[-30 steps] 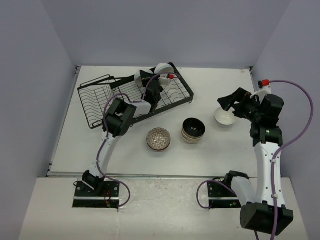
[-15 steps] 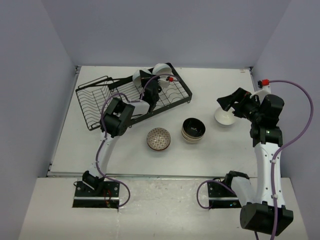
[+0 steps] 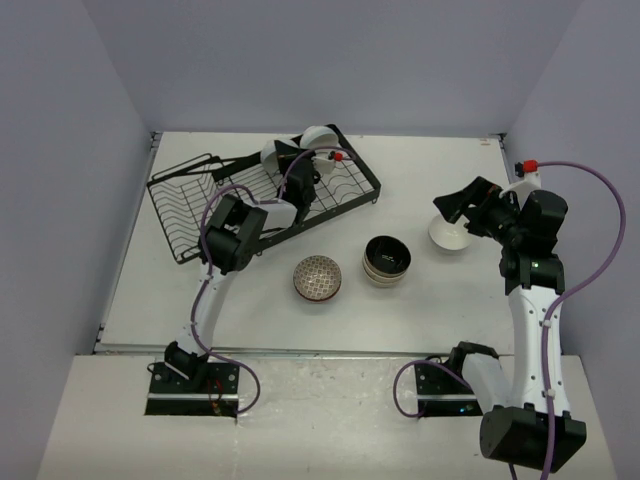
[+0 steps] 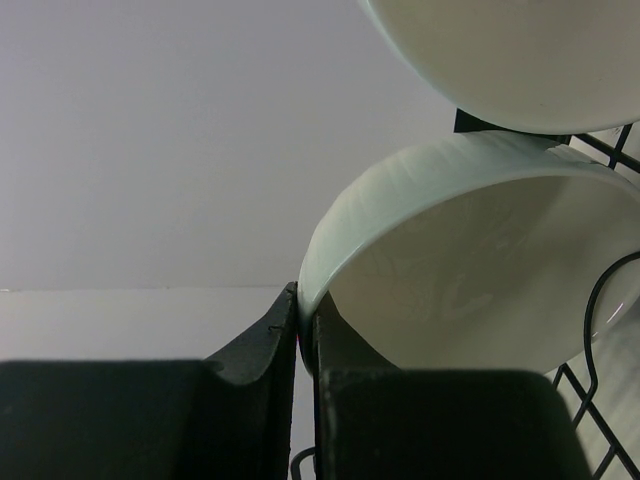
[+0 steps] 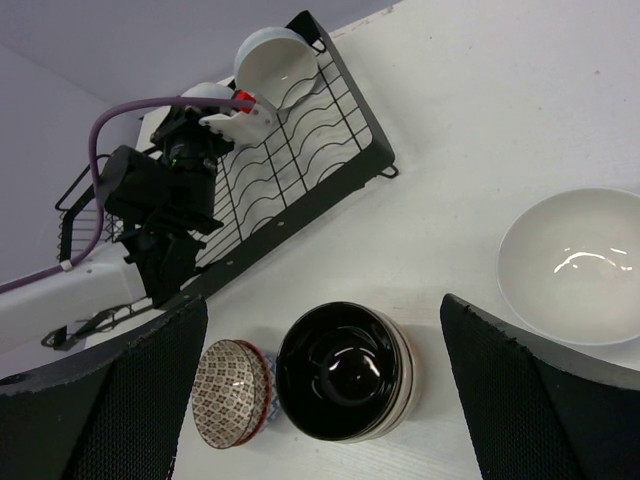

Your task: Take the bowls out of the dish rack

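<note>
The black wire dish rack lies at the back left. My left gripper is shut on the rim of a white bowl standing in the rack. The wrist view shows the fingers pinching that bowl. A second white bowl stands behind it, also seen in the left wrist view. My right gripper is open and empty above the table. Under it are a dark-inside bowl stack, a red patterned bowl and a white bowl.
On the table stand the patterned bowl, the dark stack and the white bowl, in a row in front of the rack. The basket section of the rack sits by the left wall. The rack also shows in the right wrist view.
The left gripper and its white bowl have moved a little left and back. The rack has shifted and turned slightly with them. The right arm has not moved.
</note>
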